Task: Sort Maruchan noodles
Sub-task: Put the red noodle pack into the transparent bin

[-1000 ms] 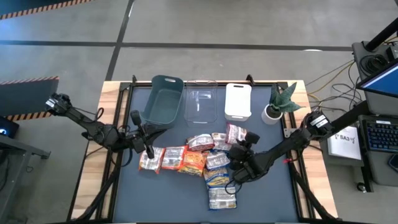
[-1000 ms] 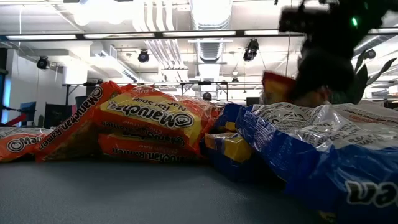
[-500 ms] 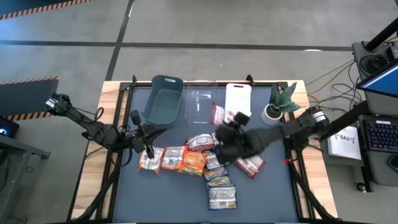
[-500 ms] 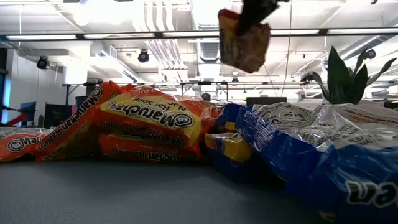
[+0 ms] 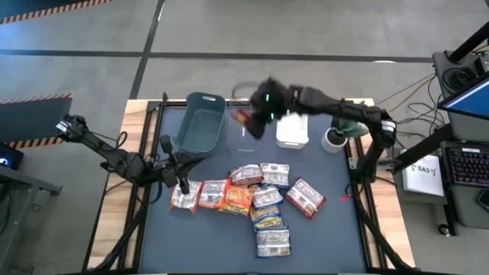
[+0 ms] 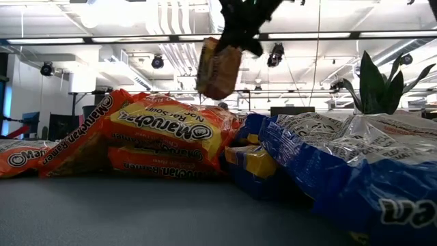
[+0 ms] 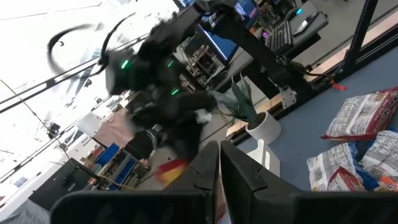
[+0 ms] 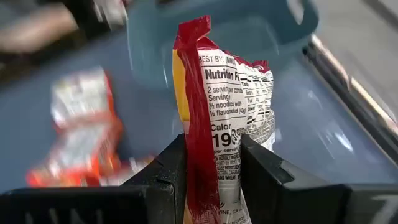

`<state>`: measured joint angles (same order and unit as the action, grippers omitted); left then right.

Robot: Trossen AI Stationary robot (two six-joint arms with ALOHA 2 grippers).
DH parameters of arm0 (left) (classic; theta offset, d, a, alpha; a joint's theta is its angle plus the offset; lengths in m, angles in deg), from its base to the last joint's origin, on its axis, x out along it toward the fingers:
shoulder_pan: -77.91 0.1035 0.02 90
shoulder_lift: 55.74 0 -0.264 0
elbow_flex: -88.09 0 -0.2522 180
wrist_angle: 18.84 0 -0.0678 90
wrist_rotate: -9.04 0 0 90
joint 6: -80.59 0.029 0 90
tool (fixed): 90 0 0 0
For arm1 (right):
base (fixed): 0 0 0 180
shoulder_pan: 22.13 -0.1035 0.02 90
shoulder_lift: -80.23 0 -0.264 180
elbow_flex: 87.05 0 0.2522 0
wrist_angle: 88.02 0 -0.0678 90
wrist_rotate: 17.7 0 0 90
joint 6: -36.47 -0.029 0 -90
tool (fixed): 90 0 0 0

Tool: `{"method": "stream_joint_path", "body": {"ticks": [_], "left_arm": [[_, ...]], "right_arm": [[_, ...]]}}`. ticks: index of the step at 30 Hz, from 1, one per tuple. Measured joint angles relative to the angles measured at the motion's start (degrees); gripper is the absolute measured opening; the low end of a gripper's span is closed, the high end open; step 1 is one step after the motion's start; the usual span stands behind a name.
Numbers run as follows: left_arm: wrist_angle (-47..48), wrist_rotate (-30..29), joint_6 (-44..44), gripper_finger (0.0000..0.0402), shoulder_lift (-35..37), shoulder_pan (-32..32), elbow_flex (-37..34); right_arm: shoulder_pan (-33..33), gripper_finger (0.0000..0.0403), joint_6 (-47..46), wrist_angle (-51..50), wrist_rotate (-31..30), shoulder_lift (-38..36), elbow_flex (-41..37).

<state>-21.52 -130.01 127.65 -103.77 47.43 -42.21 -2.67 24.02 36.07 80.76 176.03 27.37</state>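
Several Maruchan noodle packets (image 5: 256, 202) lie in a loose pile on the dark mat, orange ones to the left and blue-and-yellow ones nearer the front. My right gripper (image 5: 252, 114) is up over the clear bin (image 5: 246, 134), shut on one red-and-white packet (image 6: 218, 68). My left gripper (image 5: 183, 186) waits shut beside the pile's left end, touching nothing. My right gripper pinches the red-and-white packet between its two fingers (image 8: 171, 165) at one end (image 8: 208, 155), one finger on each flat face. The fingers come slanting down from above. The packet hangs tilted below them (image 6: 217, 72), lifted clear of the table and the bins.
A teal bin (image 5: 200, 122), the clear bin and a white bin (image 5: 292, 126) stand in a row along the far edge. A potted plant (image 5: 344, 126) stands at the far right. One red-and-white packet (image 5: 306, 198) lies apart at the pile's right.
My right gripper has risen from the pile's right side with the red-and-white packet. It has swung toward the far edge and leftward until it is over the clear bin, rolling as it went. The packet has gone from the table to hanging in the air.
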Motion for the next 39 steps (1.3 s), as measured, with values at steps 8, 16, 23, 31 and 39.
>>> {"method": "stream_joint_path", "body": {"ticks": [8, 16, 23, 31, 39], "left_arm": [[-0.2, -0.1, 0.5, 0.0000, 0.3, 0.0, 0.0], [-0.5, -0.1, 1.3, 0.0000, 0.4, 0.0, 0.0], [-0.5, -0.1, 1.3, 0.0000, 0.4, 0.0, 0.0], [-0.2, -0.1, 1.3, 0.0000, 0.4, 0.0, 0.0], [-0.2, -0.1, 1.1, 0.0000, 0.4, 0.0, 0.0]], "right_arm": [[8.3, 0.0102, 0.6, 4.9, 6.8, 1.4, 0.4], [7.3, 0.0102, 4.7, 3.2, 4.8, 6.5, 1.9], [5.8, 0.0102, 12.5, -3.0, -5.0, 11.4, 5.5], [3.5, 0.0109, 20.8, -4.3, -10.4, 14.7, 7.2], [3.4, 0.0118, 24.0, -5.8, -13.0, 17.7, 6.9]]}}
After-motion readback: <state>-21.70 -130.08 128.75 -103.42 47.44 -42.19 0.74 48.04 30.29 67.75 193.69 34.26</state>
